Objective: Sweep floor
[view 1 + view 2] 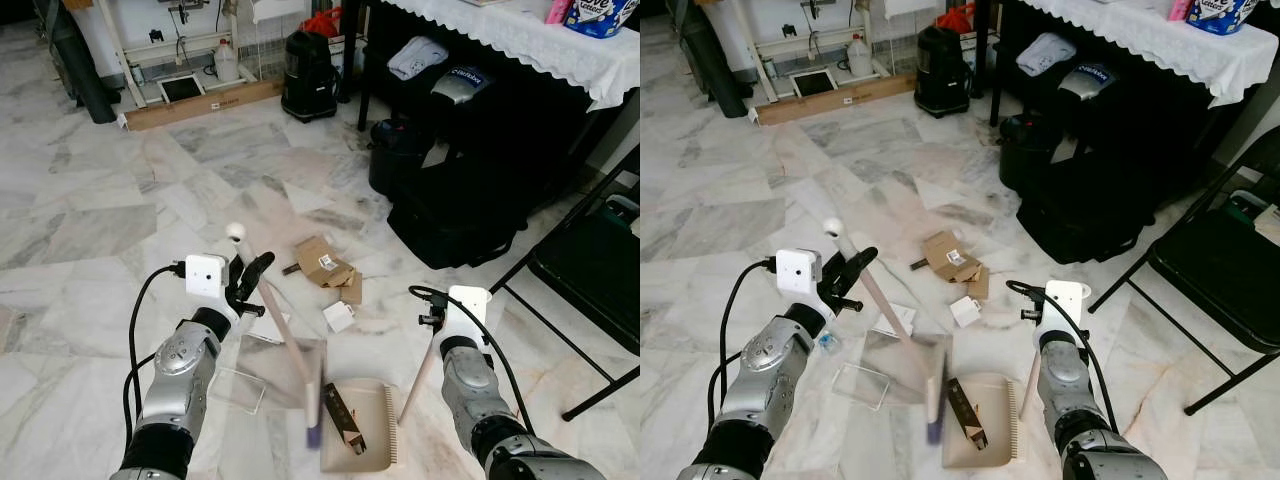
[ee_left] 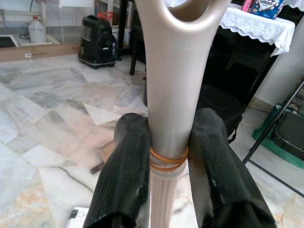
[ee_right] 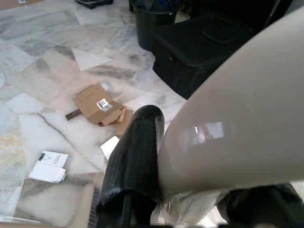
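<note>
My left gripper (image 1: pixel 250 280) is shut on the beige broom handle (image 2: pixel 168 95), just above an orange rubber band. The handle slants down to the blurred broom head (image 1: pixel 312 410), which is at the left edge of the beige dustpan (image 1: pixel 370 440). A dark flat scrap (image 1: pixel 342 415) lies in the pan. My right gripper (image 3: pixel 190 156) is shut on the dustpan's long beige handle (image 1: pixel 420 375), holding the pan on the marble floor. Torn cardboard pieces (image 1: pixel 322 265), a white card (image 1: pixel 338 316) and a white leaflet (image 3: pixel 47 166) lie on the floor just beyond the pan, and a clear plastic sheet lies to the left of it.
A black bag (image 1: pixel 450 215) and a black bin (image 1: pixel 395 155) stand under a table with a white lace cloth (image 1: pixel 520 35) at the right. A black folding chair (image 1: pixel 590 270) is close on the right. A black vacuum (image 1: pixel 308 75) and a wooden board (image 1: pixel 200 105) stand at the back.
</note>
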Controlling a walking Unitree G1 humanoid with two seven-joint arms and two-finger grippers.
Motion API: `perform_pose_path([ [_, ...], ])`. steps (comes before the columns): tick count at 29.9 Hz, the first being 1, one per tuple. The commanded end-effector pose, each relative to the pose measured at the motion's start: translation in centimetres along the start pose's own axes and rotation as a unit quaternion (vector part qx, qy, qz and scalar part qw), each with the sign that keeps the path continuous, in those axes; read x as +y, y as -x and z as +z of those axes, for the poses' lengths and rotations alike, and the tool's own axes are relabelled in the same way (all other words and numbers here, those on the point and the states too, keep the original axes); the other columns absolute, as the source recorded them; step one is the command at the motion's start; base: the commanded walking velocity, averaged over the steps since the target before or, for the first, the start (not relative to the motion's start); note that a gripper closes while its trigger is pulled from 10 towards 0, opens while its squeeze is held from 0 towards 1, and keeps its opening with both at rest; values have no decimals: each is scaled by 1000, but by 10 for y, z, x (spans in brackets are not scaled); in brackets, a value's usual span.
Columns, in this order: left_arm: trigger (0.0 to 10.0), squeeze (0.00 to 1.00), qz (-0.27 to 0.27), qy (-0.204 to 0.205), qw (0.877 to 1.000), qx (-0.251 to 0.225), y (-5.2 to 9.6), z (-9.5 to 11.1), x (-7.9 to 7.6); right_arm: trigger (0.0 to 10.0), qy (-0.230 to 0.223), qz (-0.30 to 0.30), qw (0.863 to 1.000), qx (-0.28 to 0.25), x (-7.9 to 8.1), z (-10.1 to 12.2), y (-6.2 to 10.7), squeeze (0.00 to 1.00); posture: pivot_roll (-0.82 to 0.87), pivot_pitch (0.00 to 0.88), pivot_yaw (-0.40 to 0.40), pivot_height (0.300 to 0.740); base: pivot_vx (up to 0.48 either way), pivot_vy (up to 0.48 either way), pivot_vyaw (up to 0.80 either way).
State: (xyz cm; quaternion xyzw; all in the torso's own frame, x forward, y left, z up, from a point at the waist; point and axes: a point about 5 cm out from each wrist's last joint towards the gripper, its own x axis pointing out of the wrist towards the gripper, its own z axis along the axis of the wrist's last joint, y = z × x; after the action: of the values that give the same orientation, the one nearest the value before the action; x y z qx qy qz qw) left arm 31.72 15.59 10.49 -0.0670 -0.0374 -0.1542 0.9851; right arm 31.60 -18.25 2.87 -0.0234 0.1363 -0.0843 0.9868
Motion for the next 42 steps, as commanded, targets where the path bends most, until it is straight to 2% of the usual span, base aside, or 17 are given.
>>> perform_pose_path([
  [1, 10000, 0, -6, 1, 1000, 6, 1, -2, 0, 10000, -2, 3, 1000, 1, 1, 0, 0, 0, 43, 76, -22, 740, 0, 0, 0],
  [4, 10000, 0, -3, -9, 1000, 0, 1, -1, 1, 10000, -2, 4, 1000, 0, 1, 1, 0, 0, 44, 78, -24, 740, 0, 0, 0],
  [11, 10000, 0, 5, 14, 999, -37, -4, 15, -1, 10000, -2, 5, 1000, 0, 2, 1, 0, 0, 45, 83, -25, 740, 0, 0, 0],
  [15, 10000, 0, 8, 13, 998, -53, -5, 23, -1, 10000, -2, 6, 1000, 1, 2, 0, 0, 0, 45, 84, -25, 740, 0, 0, 0],
  [18, 10000, 0, 7, 5, 998, -60, -6, 27, -1, 10000, -3, 6, 1000, 2, 3, 0, 0, 0, 47, 85, -24, 740, 0, 0, 0],
  [19, 10000, 0, 4, -19, 998, -57, -6, 27, 0, 10000, -3, 7, 1000, 3, 3, -1, 0, 0, 48, 85, -24, 740, 0, 0, 0],
  [20, 10000, 0, 4, -19, 998, -57, -6, 27, 0, 10000, -3, 7, 1000, 3, 3, -1, 0, 0, 48, 85, -24, 740, 0, 0, 0],
  [23, 10000, 0, -4, -68, 997, -40, -4, 20, 0, 10000, -2, 8, 1000, 4, 4, -1, 1, 0, 48, 87, -26, 740, 0, 0, 0],
  [28, 10000, 0, -16, -96, 995, -25, 0, 12, -4, 10000, -2, 8, 1000, 3, 3, -1, 1, 0, 44, 89, -26, 740, 0, 0, 0],
  [35, 10000, 0, -14, -85, 996, -7, 1, 1, -6, 10000, -1, 9, 1000, 3, 3, -1, 1, 0, 44, 89, -26, 740, 0, 0, 0],
  [37, 10000, 0, -3, -64, 998, 8, 3, -7, -3, 10000, -2, 9, 1000, 0, 2, 0, 0, 0, 44, 89, -26, 740, 0, 0, 0],
  [42, 10000, 0, 5, -52, 999, 12, 3, -9, 0, 10000, -2, 9, 1000, -2, 2, 1, 0, 0, 32, 92, -28, 740, 0, 0, 0],
])
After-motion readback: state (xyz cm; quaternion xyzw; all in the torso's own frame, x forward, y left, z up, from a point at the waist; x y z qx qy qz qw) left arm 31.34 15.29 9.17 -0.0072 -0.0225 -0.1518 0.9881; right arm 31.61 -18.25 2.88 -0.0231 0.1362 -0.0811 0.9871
